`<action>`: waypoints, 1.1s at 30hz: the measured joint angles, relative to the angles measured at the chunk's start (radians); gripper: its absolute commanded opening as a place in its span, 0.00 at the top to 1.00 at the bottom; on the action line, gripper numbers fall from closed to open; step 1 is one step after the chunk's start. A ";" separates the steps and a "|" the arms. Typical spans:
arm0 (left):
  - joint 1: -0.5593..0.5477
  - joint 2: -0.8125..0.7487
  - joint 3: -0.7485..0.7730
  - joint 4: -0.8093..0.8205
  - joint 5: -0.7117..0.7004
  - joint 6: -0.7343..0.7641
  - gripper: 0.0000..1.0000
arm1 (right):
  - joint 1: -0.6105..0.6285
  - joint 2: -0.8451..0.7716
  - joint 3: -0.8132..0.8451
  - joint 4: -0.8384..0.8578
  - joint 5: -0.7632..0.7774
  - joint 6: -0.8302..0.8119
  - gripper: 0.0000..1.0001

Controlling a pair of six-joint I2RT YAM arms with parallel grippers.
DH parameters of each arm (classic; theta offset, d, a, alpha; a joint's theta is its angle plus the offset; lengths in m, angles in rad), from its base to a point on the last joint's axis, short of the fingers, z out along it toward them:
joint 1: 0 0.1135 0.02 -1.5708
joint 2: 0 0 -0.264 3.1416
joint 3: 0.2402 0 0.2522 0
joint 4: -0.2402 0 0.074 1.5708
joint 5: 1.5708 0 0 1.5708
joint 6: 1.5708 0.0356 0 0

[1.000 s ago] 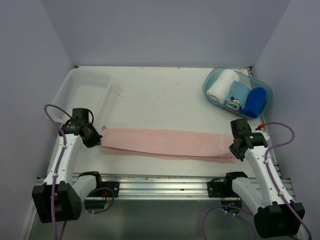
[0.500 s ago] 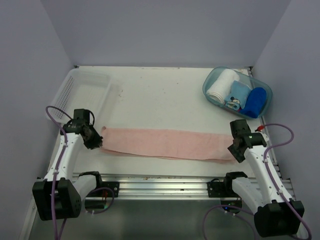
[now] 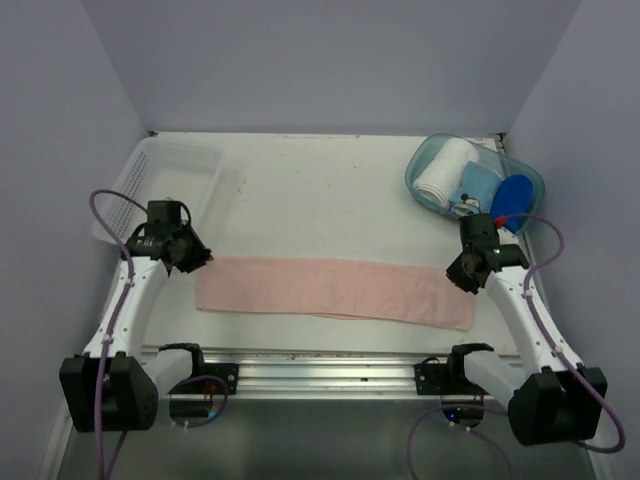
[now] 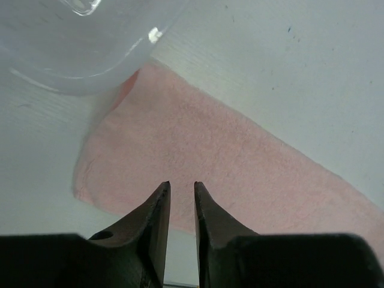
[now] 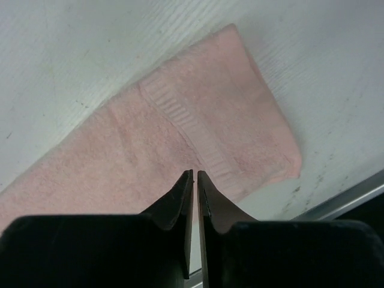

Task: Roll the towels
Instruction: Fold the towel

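The pink towel lies flat and unrolled along the desk's near edge. The blue towel, seemingly rolled, sits in the far-right tub. Left fingers are narrowly parted and right fingers nearly closed, both empty above the pink towel's ends.

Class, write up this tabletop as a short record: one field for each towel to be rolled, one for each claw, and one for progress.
pink towel: long flat strip, unrolled
blue towel: in the clear tub at far right, beside a white towel and a printed cloth
left claw: slightly open, empty, above the strip's left end
right claw: nearly closed, empty, above the strip's right end
progress: rolling not yet begun
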 measured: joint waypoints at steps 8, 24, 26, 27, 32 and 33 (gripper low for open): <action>-0.085 0.268 -0.016 0.127 0.035 0.001 0.77 | 0.000 0.288 0.012 0.140 -0.060 -0.113 0.99; -0.085 0.404 -0.052 0.166 -0.080 0.009 0.69 | -0.011 0.507 0.048 0.237 0.000 -0.176 0.99; -0.085 0.379 -0.053 0.162 -0.086 0.009 0.67 | -0.023 0.438 0.043 0.239 0.003 -0.180 0.98; -0.085 0.361 -0.053 0.161 -0.092 0.010 0.67 | -0.033 0.406 0.041 0.239 0.008 -0.182 0.98; -0.085 0.328 -0.035 0.151 -0.138 0.033 0.70 | -0.074 0.400 0.023 0.258 0.020 -0.192 1.00; -0.085 0.337 -0.024 0.148 -0.145 0.041 0.70 | -0.073 0.421 0.014 0.267 0.019 -0.193 1.00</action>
